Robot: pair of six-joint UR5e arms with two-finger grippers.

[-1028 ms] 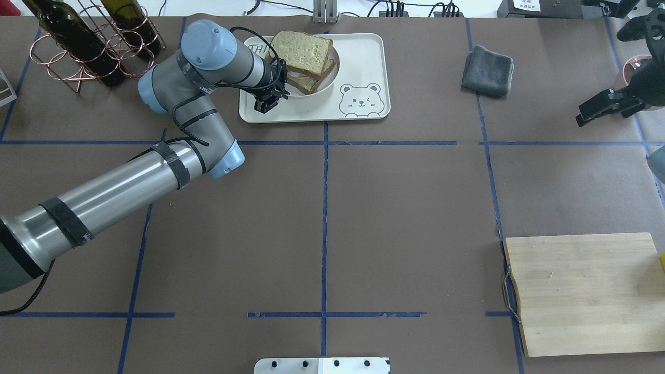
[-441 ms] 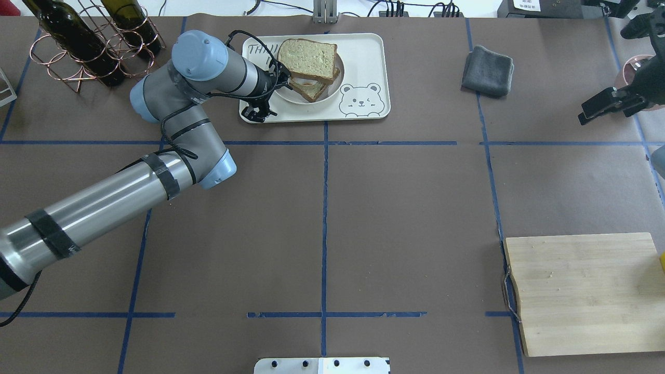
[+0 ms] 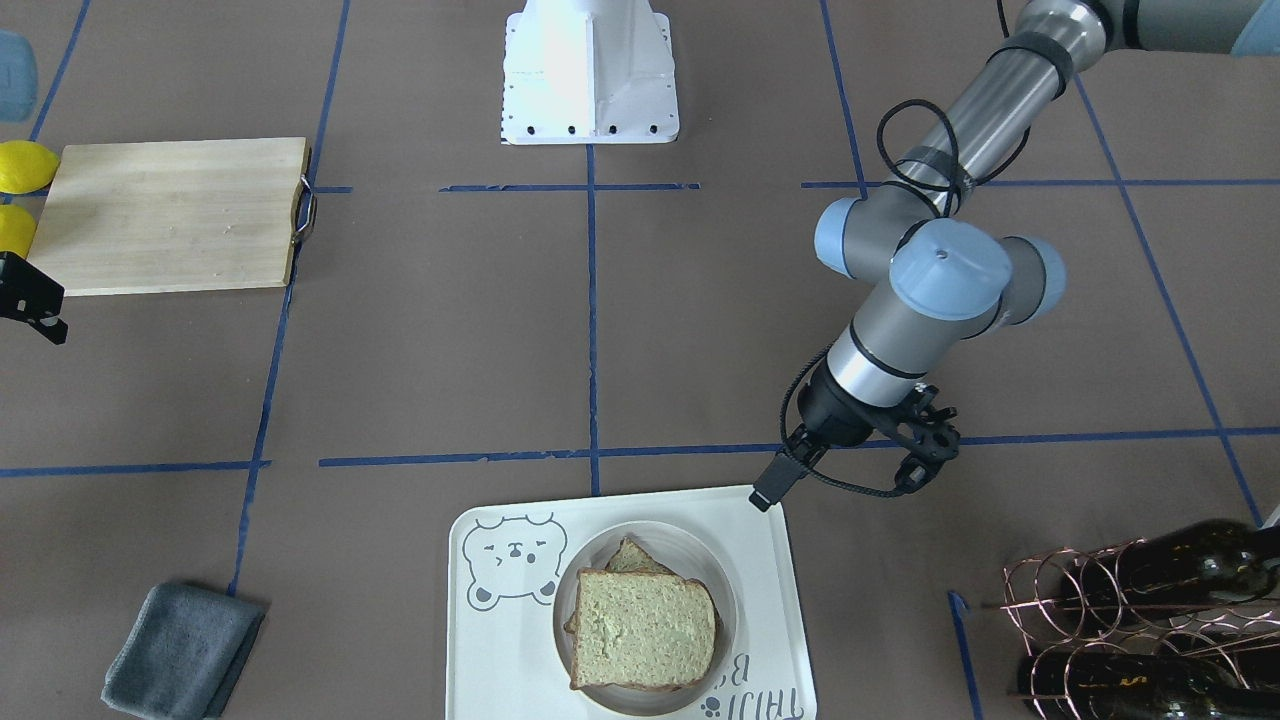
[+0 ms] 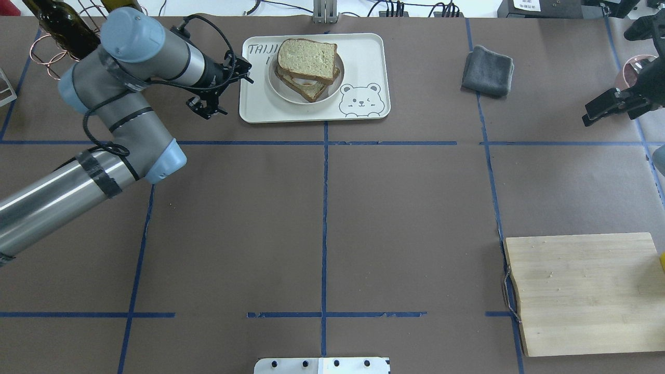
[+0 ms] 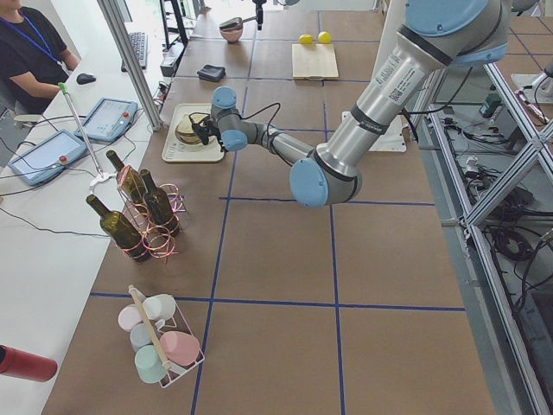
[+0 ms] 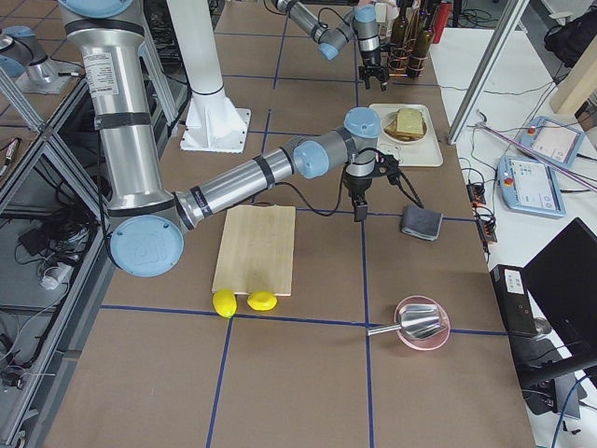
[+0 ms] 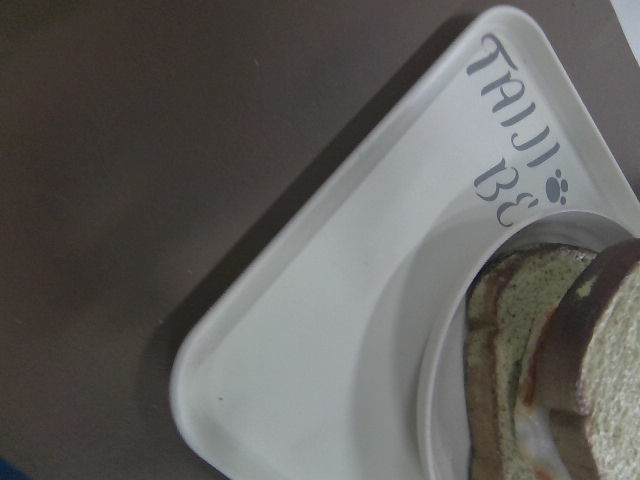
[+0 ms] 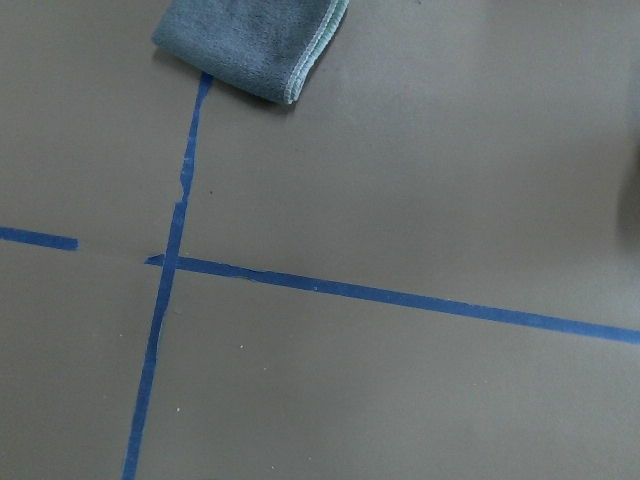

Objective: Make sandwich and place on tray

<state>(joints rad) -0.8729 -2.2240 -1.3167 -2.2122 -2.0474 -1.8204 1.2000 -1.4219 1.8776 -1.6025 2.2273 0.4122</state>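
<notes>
The sandwich, two tan bread slices with a white egg between them, lies on a small round white plate. The plate stands on the cream tray with the bear drawing, at the table's far side. The sandwich and tray also show in the front view. My left gripper is open and empty, just off the tray's left edge; in the front view its jaws stand wide apart. My right gripper hangs at the far right edge, empty; it is open.
A folded grey cloth lies right of the tray. A wooden cutting board sits at the near right, with two lemons beside it. Wine bottles in a copper rack stand behind my left arm.
My left gripper has drawn back to the left, from over the plate's edge to beside the tray. The sandwich stays on the plate. The right arm has barely moved.
</notes>
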